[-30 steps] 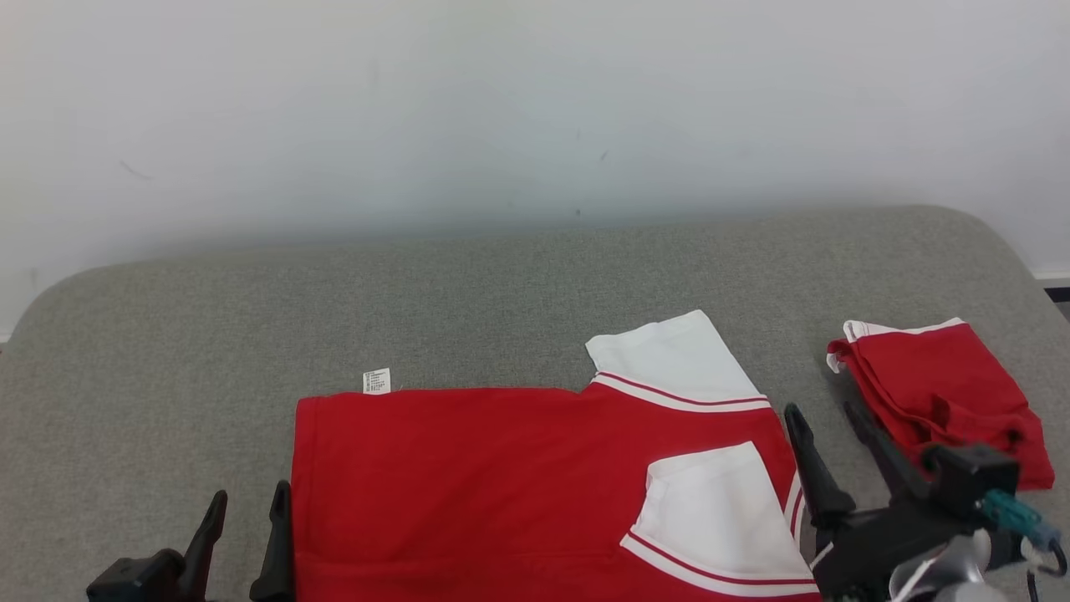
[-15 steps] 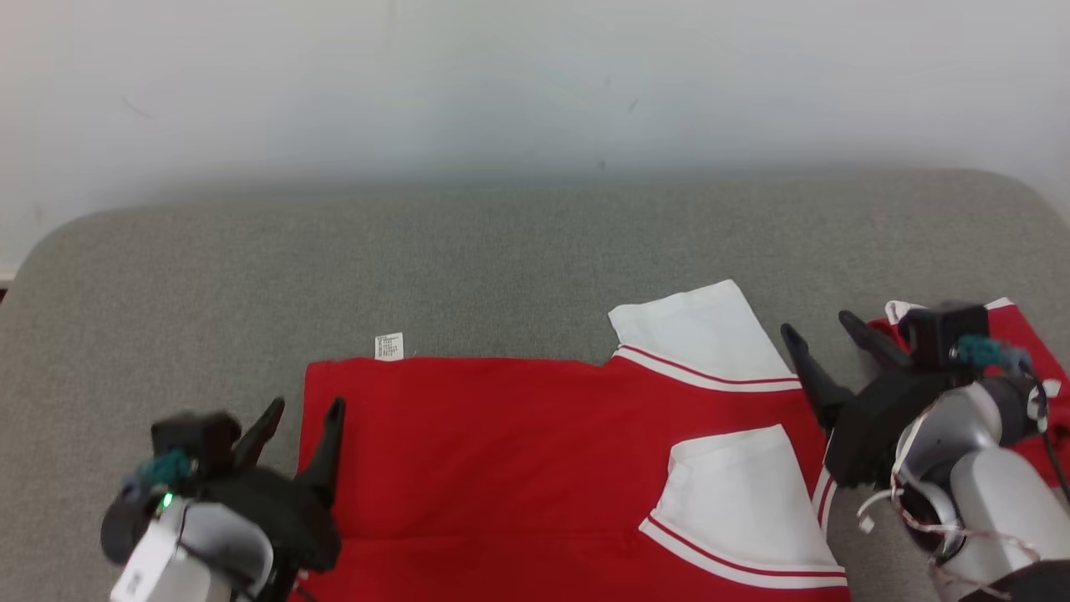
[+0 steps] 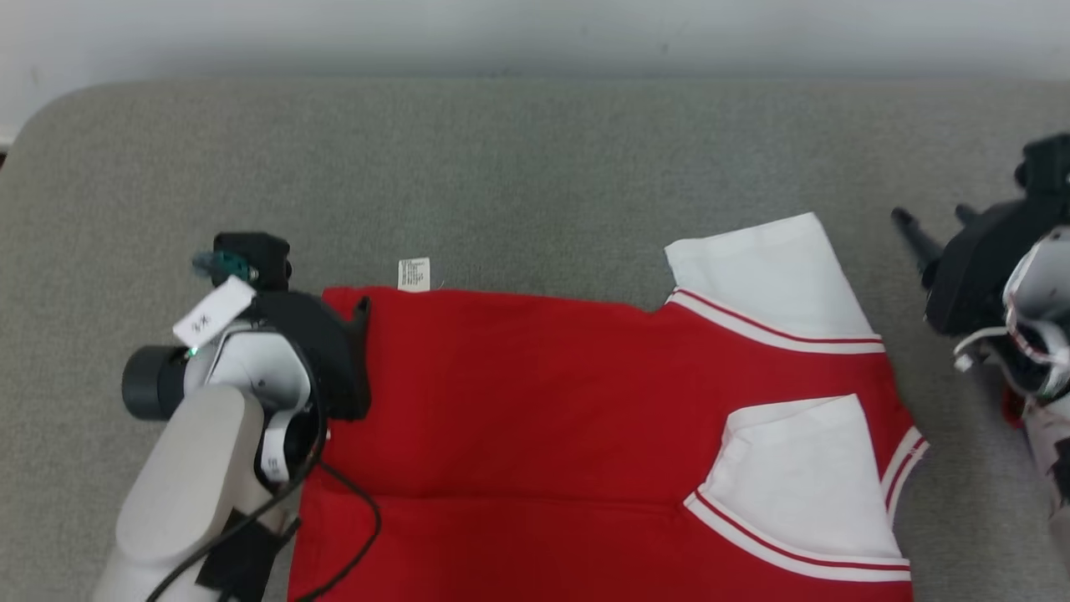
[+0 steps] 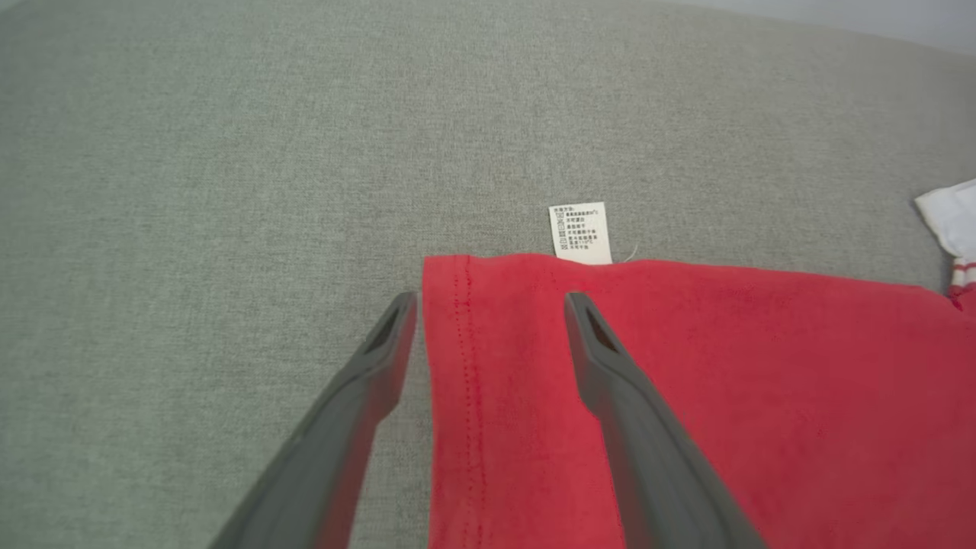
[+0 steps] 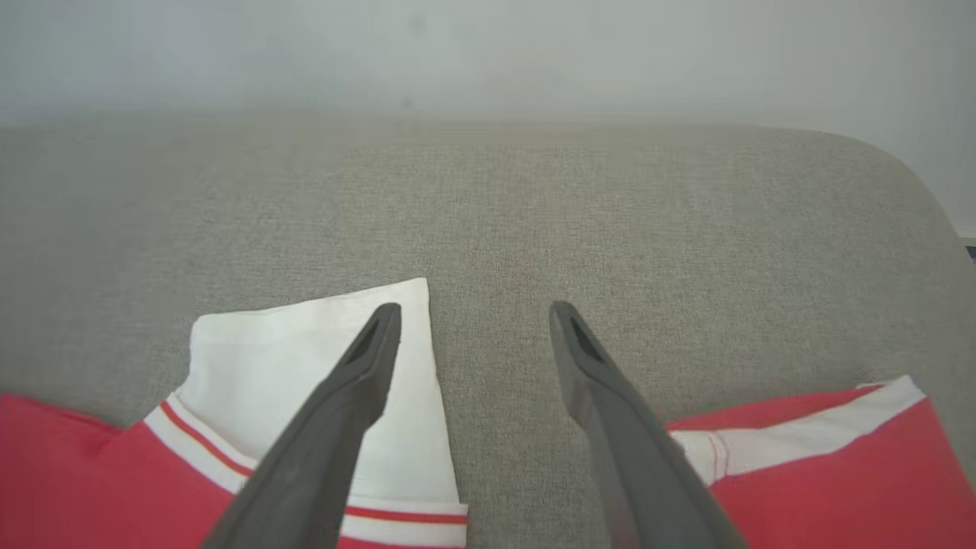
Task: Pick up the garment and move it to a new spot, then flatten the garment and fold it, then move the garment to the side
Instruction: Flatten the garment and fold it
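Note:
The garment (image 3: pixel 535 401) is a red shirt with white sleeves, lying flat on the grey cushion (image 3: pixel 535 167). My left gripper (image 3: pixel 351 313) is at the shirt's far left corner. In the left wrist view this gripper (image 4: pixel 492 305) is open and astride the hem: one finger over the grey cloth, the other over the red fabric (image 4: pixel 762 396), just short of the white care label (image 4: pixel 581 232). My right gripper (image 3: pixel 929 213) is open to the right of the far white sleeve (image 3: pixel 769 267). In the right wrist view the right gripper (image 5: pixel 474 311) has one finger over the sleeve's edge (image 5: pixel 320 358).
A second red garment with white trim (image 5: pixel 839 473) lies bunched to the right of the shirt, largely behind my right arm in the head view. The cushion's rounded back edge meets a pale wall (image 5: pixel 488 53). Bare grey cushion stretches beyond the shirt.
The head camera has tilted down, so the whole picture has shifted. Both arms have reached forward: the left gripper to the shirt's far left corner, the right one past the far sleeve. Both stayed open.

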Tool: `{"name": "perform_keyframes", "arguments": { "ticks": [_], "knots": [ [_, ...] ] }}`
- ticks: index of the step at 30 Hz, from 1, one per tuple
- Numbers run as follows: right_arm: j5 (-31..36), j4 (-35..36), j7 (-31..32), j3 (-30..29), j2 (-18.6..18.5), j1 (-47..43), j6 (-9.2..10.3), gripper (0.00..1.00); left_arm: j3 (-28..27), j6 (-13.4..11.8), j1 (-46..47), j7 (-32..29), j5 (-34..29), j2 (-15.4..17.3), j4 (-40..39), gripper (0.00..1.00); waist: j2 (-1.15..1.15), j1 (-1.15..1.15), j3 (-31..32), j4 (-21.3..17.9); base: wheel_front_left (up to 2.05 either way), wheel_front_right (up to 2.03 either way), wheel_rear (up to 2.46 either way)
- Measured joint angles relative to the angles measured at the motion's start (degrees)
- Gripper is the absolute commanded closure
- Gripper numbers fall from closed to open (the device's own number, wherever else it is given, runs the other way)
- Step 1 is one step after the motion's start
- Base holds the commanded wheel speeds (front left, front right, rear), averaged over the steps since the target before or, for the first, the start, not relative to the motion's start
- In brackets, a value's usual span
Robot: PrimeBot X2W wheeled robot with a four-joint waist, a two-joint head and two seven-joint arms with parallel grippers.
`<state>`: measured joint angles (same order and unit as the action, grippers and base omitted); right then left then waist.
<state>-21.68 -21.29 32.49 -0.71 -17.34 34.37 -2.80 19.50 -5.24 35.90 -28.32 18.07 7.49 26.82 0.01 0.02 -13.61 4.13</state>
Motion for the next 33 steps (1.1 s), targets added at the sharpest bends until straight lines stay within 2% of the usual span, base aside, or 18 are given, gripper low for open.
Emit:
{"name": "perform_keyframes", "arguments": {
  "ticks": [8,16,23,25,26,29,30,31,32,33],
  "knots": [
    [-0.01,-4.57,4.09,-1.89,-2.12,5.19,2.44,0.0,1.72,-0.79,9.05,-4.35,-1.76,-5.0,5.22,0.0,0.01,0.0,-5.12,3.77,0.0,0.0,0.0],
    [0.01,-7.62,5.91,-0.14,-1.54,6.73,2.56,0.0,1.96,-0.85,9.65,-5.02,-1.72,-5.01,9.49,0.0,0.0,-0.01,-7.86,7.9,0.0,0.0,0.0],
    [0.64,-10.63,6.36,0.03,-1.4,8.92,4.59,0.0,2.13,-0.87,11.57,-4.41,-1.47,-5.28,11.51,0.0,0.0,-0.01,-8.56,9.11,0.0,0.0,0.0],
    [0.69,-10.94,6.35,0.08,-1.27,8.92,4.88,0.12,2.13,-0.87,11.58,-4.32,-1.34,-5.37,11.68,0.0,0.0,-0.01,-8.55,9.1,0.0,0.0,0.0],
    [0.7,-11.22,6.35,0.05,-1.16,9.02,5.13,0.23,2.16,-0.87,11.64,-4.0,-1.21,-5.46,11.88,0.0,-0.01,-0.01,-8.55,9.09,0.0,0.0,0.0],
    [1.41,-12.11,6.41,0.2,-0.91,9.69,6.11,0.31,2.13,-0.74,12.58,-3.22,0.2,-5.53,12.71,0.0,0.0,-0.02,-8.54,9.0,0.0,0.0,0.0],
    [1.75,-12.29,6.38,0.25,-0.9,9.8,6.33,0.35,2.13,-0.55,12.95,-3.03,0.63,-5.57,12.81,0.0,0.0,-0.02,-8.53,8.95,0.0,0.0,0.0],
    [1.8,-12.52,6.34,0.24,-0.88,9.91,6.41,0.45,2.14,-0.27,13.18,-2.83,0.89,-5.61,12.93,0.0,0.0,-0.02,-8.52,8.9,0.0,0.0,0.0],
    [1.82,-12.81,6.33,0.24,-0.85,10.04,6.51,0.45,2.21,-0.27,13.39,-2.81,1.01,-5.7,13.13,0.0,0.0,-0.02,-8.5,8.84,0.0,0.0,0.0],
    [1.91,-13.41,6.33,0.36,-0.7,10.37,6.66,0.51,2.22,-0.27,13.57,-2.43,1.11,-5.75,13.4,0.0,0.0,-0.02,-8.45,8.76,0.0,0.0,0.0]
  ]
}}
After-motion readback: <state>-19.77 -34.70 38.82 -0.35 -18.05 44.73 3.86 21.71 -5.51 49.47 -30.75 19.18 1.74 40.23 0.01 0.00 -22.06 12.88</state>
